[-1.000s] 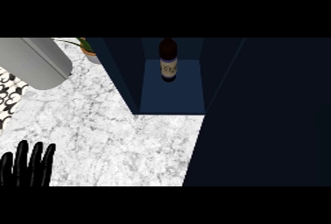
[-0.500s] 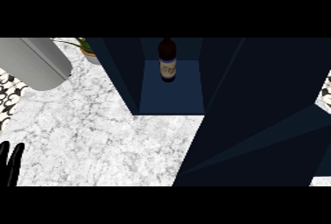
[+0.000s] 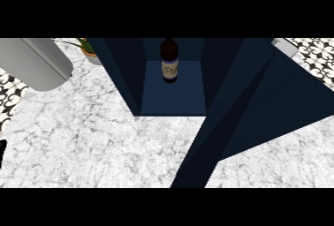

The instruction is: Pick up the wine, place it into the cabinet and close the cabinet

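wine [image 3: 169, 62] stands upright on the far part of the cabinet [image 3: 171, 95] floor, door [image 3: 261, 110] partly swung — glass, heavy, slippery, best held round its body — while neither robot hand shows enough to tell its fingers' state.

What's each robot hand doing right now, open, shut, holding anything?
Left robot hand: only a dark sliver at the view's left edge; open or shut cannot be told.
Right robot hand: not in view.
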`<move>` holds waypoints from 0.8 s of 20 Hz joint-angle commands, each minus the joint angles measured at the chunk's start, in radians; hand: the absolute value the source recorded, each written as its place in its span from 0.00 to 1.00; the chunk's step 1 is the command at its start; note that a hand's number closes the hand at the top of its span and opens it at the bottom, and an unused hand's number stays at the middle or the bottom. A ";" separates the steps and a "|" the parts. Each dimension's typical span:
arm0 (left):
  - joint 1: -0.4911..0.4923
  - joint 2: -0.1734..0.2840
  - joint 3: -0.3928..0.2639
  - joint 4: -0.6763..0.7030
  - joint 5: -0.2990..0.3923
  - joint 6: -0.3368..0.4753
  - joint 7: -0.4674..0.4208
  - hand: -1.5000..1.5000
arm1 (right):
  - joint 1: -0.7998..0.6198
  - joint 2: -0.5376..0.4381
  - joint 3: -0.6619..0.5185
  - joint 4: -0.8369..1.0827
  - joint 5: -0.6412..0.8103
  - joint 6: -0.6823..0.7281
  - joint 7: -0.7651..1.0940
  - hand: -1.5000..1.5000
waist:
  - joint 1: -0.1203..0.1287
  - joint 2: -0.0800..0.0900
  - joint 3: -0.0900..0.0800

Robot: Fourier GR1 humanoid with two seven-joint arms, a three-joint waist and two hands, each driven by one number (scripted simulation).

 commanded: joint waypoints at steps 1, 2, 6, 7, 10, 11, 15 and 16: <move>0.002 0.000 0.012 -0.006 0.006 -0.011 0.025 0.00 | -0.120 0.040 0.214 -0.011 0.114 -0.119 -0.004 1.00 | 0.003 0.001 0.000; 0.026 -0.014 0.022 0.005 0.011 -0.057 -0.006 0.00 | -0.145 0.039 0.196 0.055 0.129 -0.133 -0.061 1.00 | 0.012 0.003 0.001; -0.003 -0.013 0.027 -0.013 0.036 -0.067 0.040 0.00 | -0.295 0.037 0.178 0.085 0.134 -0.237 0.015 1.00 | 0.017 0.005 0.000; -0.012 0.009 0.066 -0.013 0.071 -0.087 0.072 0.00 | -0.305 0.037 0.183 0.104 0.136 -0.245 0.002 1.00 | 0.016 0.007 0.000; -0.015 -0.011 0.070 -0.011 0.071 -0.092 0.072 0.00 | -0.402 0.035 0.130 0.148 0.083 -0.280 0.019 1.00 | 0.030 0.009 0.000; -0.049 -0.028 0.043 0.007 0.054 -0.070 0.075 0.00 | -0.456 0.034 0.103 0.119 0.053 -0.284 0.092 1.00 | 0.023 0.011 -0.001; -0.073 -0.036 0.041 0.021 0.048 -0.078 0.093 0.00 | -0.556 0.034 0.052 0.247 -0.029 -0.358 0.002 1.00 | 0.035 0.017 0.000; -0.053 -0.032 0.038 0.008 0.040 -0.103 0.081 0.00 | -0.604 0.034 -0.008 0.245 -0.086 -0.342 0.029 1.00 | 0.050 0.018 -0.001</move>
